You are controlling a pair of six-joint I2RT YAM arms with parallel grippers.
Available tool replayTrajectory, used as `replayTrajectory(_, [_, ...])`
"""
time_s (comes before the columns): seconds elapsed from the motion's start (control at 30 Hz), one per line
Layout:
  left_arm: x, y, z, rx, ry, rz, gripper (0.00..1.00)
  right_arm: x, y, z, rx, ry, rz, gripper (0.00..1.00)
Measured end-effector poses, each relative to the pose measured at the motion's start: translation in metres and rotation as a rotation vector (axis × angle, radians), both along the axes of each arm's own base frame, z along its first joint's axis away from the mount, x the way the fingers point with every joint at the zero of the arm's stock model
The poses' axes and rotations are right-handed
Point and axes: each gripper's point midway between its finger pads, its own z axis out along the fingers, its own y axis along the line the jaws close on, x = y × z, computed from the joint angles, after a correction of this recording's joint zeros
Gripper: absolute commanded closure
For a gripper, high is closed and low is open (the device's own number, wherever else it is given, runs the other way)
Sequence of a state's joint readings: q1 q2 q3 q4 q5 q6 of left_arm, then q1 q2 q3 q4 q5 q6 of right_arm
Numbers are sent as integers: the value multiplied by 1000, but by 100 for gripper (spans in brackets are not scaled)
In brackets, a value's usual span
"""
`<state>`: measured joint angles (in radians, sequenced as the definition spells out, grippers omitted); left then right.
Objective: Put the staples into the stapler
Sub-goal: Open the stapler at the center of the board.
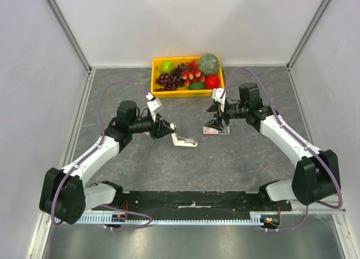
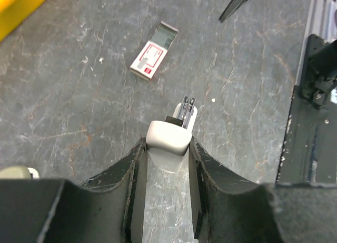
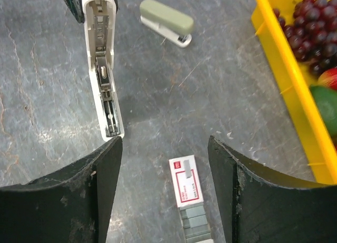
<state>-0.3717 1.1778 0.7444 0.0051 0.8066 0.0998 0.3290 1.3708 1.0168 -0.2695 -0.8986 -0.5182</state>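
The staples box (image 3: 188, 187), white with red markings, lies on the table below my right gripper's (image 3: 164, 143) open fingers, its inner tray slid out and showing grey strips (image 3: 196, 222). It also shows in the top view (image 1: 217, 131) and the left wrist view (image 2: 151, 55). My left gripper (image 2: 167, 144) is shut on one end of a white stapler (image 2: 168, 137). The stapler (image 3: 102, 69) is opened, with its metal channel exposed, and is held up above the table (image 1: 184, 140). My right gripper (image 1: 216, 124) hovers high over the box.
A second, grey-green stapler (image 3: 166, 21) lies closed beyond the white one. A yellow tray (image 1: 157, 63) of toy fruit stands at the back centre, its rim near the right gripper (image 3: 281, 69). The black base plate (image 1: 191, 200) runs along the near edge.
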Motion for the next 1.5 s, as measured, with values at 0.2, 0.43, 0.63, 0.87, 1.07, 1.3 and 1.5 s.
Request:
replayTrajectory(0.2, [-7,3,-41,-24,-48,13,98,-4,-4,-28,-46,47,0,27])
replayTrajectory(0.43, [-5,0,-45,-116,-164,23,98,-6,-7,-38,-65,60,3,27])
replayTrajectory(0.63, [-3,-5,-65,-148,-114,18,98,-8,-8,-43,-71,66,3,27])
replayTrajectory(0.87, [-2,-7,-62,-176,-138,13,98,-5,-16,-47,-72,75,-19,27])
replayTrajectory(1.07, [-3,-7,-63,-175,-139,9,97,-4,-19,-46,-69,75,-26,27])
replayTrajectory(1.3, [-1,-6,-66,-164,-136,-15,96,-5,-23,-45,-63,74,-33,27])
replayTrajectory(1.5, [-3,-11,-61,-172,-150,-110,96,-11,-22,-41,-41,67,-6,25])
